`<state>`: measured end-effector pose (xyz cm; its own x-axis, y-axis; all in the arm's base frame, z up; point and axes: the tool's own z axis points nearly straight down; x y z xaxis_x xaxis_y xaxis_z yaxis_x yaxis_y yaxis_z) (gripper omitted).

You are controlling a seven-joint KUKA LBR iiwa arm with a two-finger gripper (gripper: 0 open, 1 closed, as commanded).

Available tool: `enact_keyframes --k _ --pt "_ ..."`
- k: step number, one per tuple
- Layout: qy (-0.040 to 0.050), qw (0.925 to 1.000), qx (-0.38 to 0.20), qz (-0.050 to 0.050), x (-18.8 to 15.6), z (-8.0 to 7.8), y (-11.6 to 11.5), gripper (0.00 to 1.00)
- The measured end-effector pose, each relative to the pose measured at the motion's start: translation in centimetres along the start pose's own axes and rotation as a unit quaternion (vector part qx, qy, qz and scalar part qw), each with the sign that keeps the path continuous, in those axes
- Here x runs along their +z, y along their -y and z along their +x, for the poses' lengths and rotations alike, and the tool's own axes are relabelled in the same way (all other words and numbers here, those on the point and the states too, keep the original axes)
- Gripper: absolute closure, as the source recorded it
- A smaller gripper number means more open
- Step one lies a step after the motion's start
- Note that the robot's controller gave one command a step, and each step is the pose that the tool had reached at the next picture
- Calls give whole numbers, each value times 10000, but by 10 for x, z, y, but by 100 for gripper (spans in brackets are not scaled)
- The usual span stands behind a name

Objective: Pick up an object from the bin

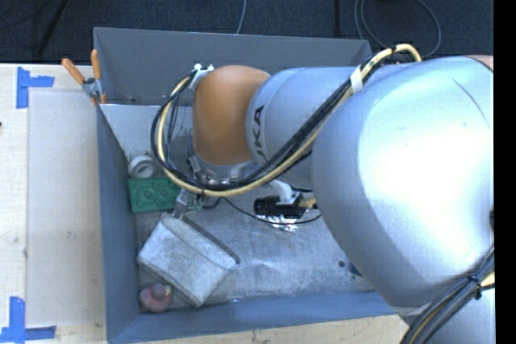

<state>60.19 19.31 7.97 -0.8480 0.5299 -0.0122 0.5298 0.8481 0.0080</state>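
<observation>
My gripper (184,204) hangs below the arm's orange cover, left of the bin's middle. It sits low, at the right edge of a flat green piece (149,193) and just above the top corner of a pale grey block (185,258) that lies tilted in the front left. A small grey-white roll (143,167) rests beside the left wall, behind the green piece. To the right of the gripper lies a black and white object (282,207), partly under the arm's cables.
A small pinkish round thing (156,296) sits in the front left corner, touching the grey block. The big arm covers the bin's right half and much of its back. Bare floor shows in front of the black and white object.
</observation>
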Motion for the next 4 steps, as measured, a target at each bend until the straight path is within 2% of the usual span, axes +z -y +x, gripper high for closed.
enact_keyframes --k 1,2,3,4 --pt "-37 10000 1 12 3 3 0 0" --pt "-16 9995 319 85 -2 21 -34 0" --pt "43 9994 329 47 -6 16 -34 100" --pt "-46 9997 245 40 -25 17 -38 100"
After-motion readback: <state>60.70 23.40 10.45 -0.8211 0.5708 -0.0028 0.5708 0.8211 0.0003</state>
